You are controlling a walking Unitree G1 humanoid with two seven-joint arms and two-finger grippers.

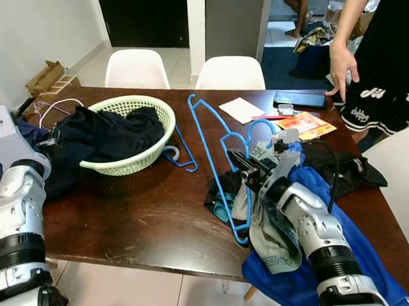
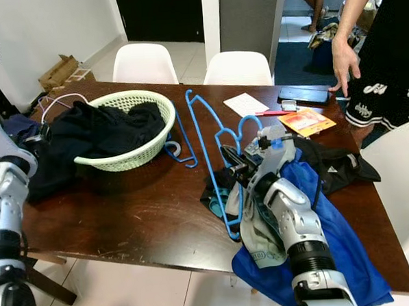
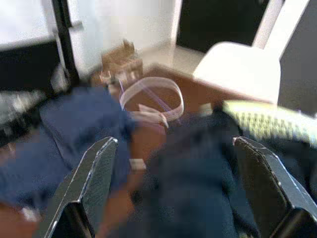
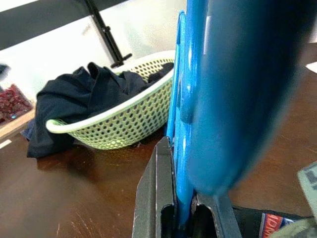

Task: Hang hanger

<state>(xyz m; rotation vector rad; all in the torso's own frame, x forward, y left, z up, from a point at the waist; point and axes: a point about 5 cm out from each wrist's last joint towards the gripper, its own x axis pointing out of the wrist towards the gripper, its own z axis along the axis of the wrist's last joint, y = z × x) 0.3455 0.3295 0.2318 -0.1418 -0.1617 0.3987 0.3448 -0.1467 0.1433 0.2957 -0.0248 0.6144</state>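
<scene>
A blue plastic hanger (image 1: 213, 149) is held up above the brown table (image 1: 146, 218), its hook (image 1: 259, 126) curling toward the far side. My right gripper (image 1: 238, 158) is shut on the hanger's thin bar, and in the right wrist view the bar (image 4: 182, 148) runs up from between the black fingers (image 4: 156, 198). A second blue hanger (image 1: 185, 156) lies beside the basket. My left gripper (image 3: 173, 188) stands open above dark blue clothing at the table's left end, nothing between its fingers (image 3: 91, 178).
A pale green basket (image 1: 133, 163) holds dark clothes (image 1: 100, 131). Blue and black garments (image 1: 338, 208) lie under my right arm. A person (image 1: 384, 47) stands at the far right, hand (image 1: 342, 67) on the table near a phone (image 1: 299, 99). White chairs (image 1: 135, 67) line the far side.
</scene>
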